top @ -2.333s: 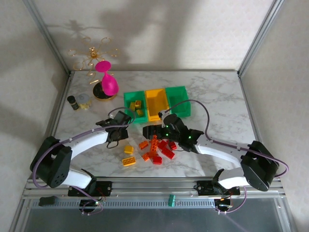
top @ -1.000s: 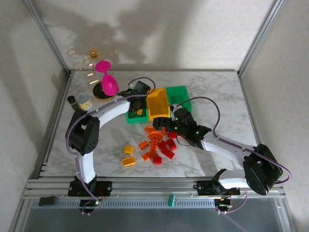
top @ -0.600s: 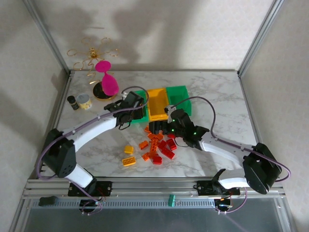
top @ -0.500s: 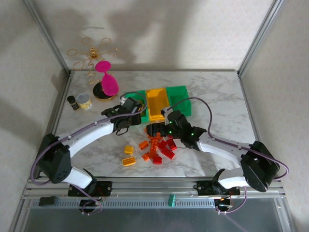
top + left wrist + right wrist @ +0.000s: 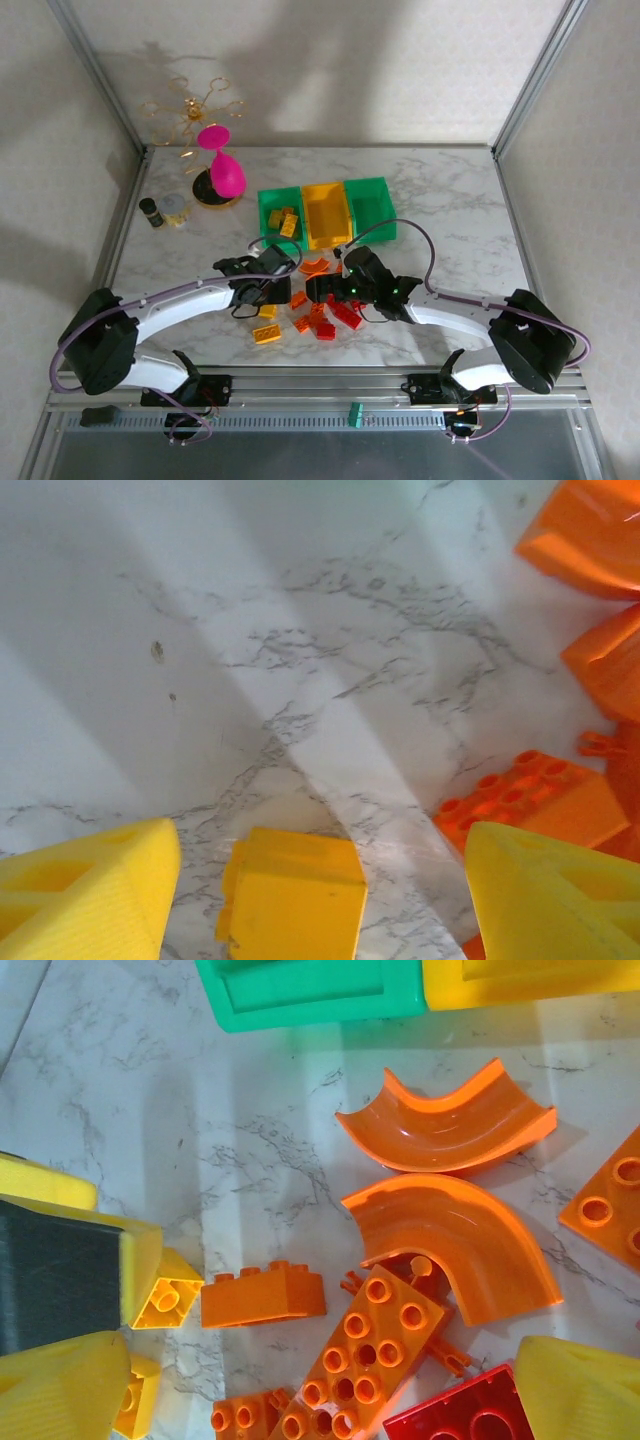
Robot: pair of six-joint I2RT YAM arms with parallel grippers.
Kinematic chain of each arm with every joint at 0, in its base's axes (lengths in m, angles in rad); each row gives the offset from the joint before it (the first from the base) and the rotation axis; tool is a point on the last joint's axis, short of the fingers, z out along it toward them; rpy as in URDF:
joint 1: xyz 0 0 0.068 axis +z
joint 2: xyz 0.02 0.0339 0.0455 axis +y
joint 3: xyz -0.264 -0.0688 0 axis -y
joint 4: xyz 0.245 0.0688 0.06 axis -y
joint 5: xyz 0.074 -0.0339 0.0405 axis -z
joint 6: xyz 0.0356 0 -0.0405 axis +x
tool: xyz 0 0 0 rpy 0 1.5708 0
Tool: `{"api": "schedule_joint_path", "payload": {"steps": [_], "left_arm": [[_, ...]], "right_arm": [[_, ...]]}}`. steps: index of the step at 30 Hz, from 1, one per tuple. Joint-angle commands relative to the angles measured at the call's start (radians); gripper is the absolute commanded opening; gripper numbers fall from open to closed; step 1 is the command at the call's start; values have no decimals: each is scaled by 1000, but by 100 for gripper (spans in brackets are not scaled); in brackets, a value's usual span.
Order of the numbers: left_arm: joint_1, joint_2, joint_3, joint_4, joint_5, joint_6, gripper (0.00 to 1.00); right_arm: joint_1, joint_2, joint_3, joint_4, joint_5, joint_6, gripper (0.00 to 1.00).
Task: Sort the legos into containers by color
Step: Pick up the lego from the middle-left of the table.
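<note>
While both arms bend inward over the marble bench [image 5: 450, 200], the loose legos [image 5: 318, 312] lie clustered on it just in front of three bins standing in a row: a left green bin [image 5: 266, 203] holding a few yellow bricks [image 5: 286, 222], a yellow-orange bin [image 5: 325, 215] and a right green bin [image 5: 368, 208]. The left pincer [image 5: 315, 900] stands apart, its yellow fingertips [image 5: 90, 895] on either side of a small yellow brick [image 5: 292, 895] that lies on the marble with a gap to each. An orange studded brick [image 5: 530, 800] sits just to the right. The right pincer [image 5: 320, 1390] is likewise apart, low over orange studded plates [image 5: 370, 1345] and a red brick [image 5: 465, 1415], with two curved orange pieces [image 5: 445, 1125] lying just in front of the bins. A pink hourglass-shaped ornament [image 5: 225, 172] and small round tins [image 5: 165, 210] stand at the far left.
</note>
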Motion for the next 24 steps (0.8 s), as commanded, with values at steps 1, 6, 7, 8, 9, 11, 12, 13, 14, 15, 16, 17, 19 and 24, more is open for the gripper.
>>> {"api": "schedule_joint_path", "payload": {"steps": [1, 6, 7, 8, 9, 11, 12, 13, 14, 15, 16, 17, 19, 24], "left_arm": [[-10, 31, -26, 32, 48, -16, 75], [-20, 61, -54, 23, 16, -25, 73], [-21, 61, -63, 28, 24, -29, 72], [-24, 60, -75, 38, 31, -30, 71], [-25, 59, -88, 46, 34, -30, 71], [-26, 63, -106, 50, 29, -32, 67], [-26, 65, -109, 49, 23, -36, 64], [-26, 67, -109, 49, 19, -37, 61], [-27, 66, -108, 56, 22, -35, 58], [-28, 63, -109, 64, 24, -35, 54], [-28, 60, -111, 72, 27, -32, 51], [-28, 59, -111, 74, 26, -28, 47], [-28, 53, -107, 66, 14, -29, 43], [-28, 6, -70, 19, -34, -29, 37]], "right_arm": [[11, 3, -3, 29, 23, 26, 98], [12, -8, -16, 27, 30, 41, 99], [12, -9, -13, 22, 29, 43, 99], [10, -12, -14, 21, 29, 43, 98], [12, -16, -17, 23, 29, 44, 99], [12, -22, -26, 29, 37, 45, 99], [11, -22, -25, 30, 39, 47, 99], [11, -22, -23, 27, 42, 49, 99], [11, -20, -17, 27, 39, 48, 99], [12, -18, -14, 27, 37, 47, 99], [11, -15, -11, 28, 37, 45, 99], [12, -13, -10, 31, 37, 46, 98], [11, -11, -12, 33, 40, 47, 99], [10, -24, 2, 21, 45, 47, 99]]}}
